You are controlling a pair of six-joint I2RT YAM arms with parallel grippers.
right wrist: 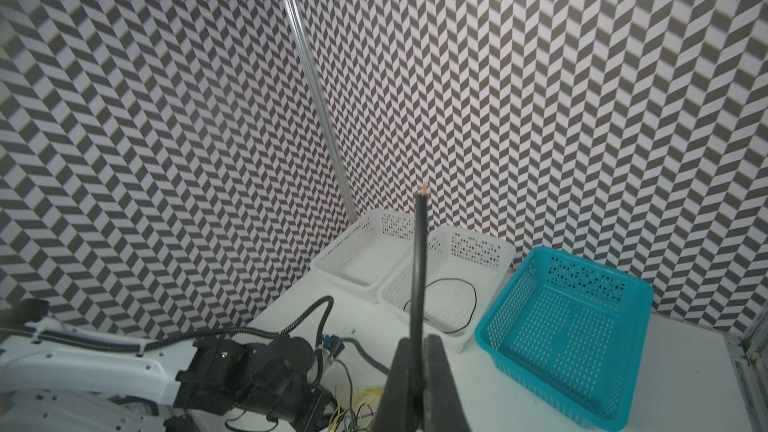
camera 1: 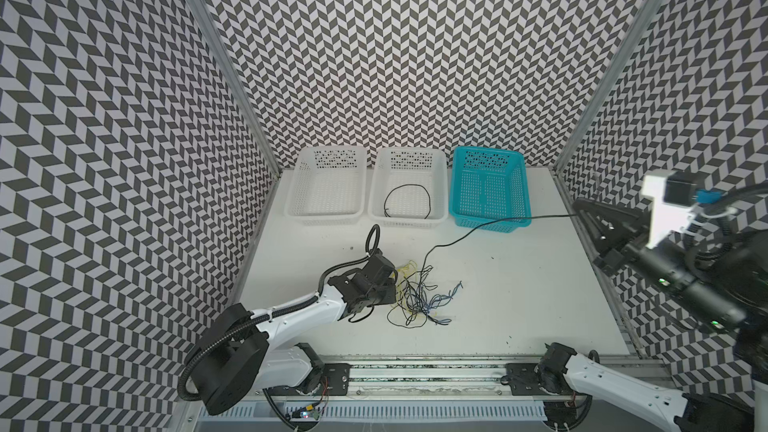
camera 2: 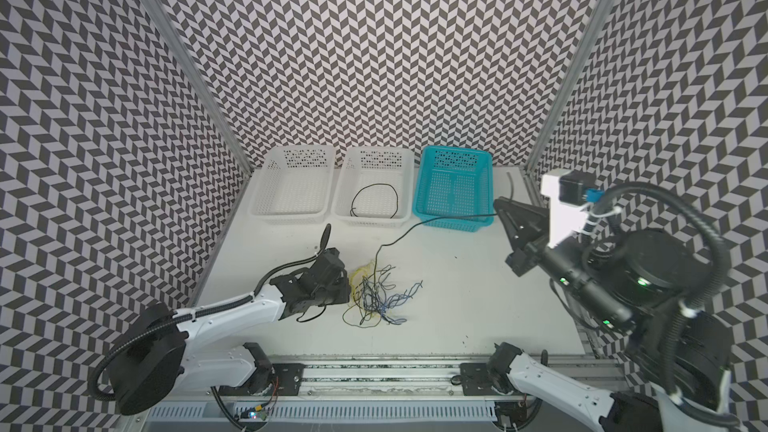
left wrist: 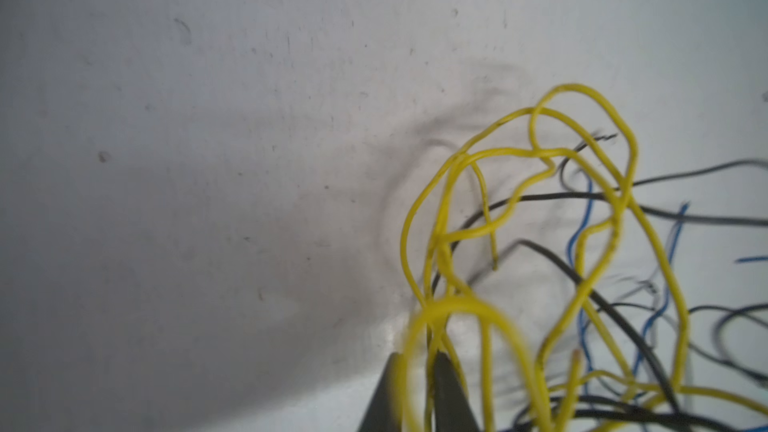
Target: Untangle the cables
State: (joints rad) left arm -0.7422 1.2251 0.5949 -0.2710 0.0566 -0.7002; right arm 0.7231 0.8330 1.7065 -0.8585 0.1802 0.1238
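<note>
The cables lie in a tangle of thin black, yellow and blue wires on the white table, seen in both top views. My left gripper is low at the tangle's left edge. In the left wrist view its jaws stand slightly apart, with yellow cables running between them. My right gripper is raised at the right, shut on one black cable. That cable slopes down into the tangle, and its short end sticks out past the fingertips.
Three baskets stand in a row at the back wall. The left one is a white basket. The middle white basket holds a curled black cable. The right one is a teal basket. Patterned walls close off three sides.
</note>
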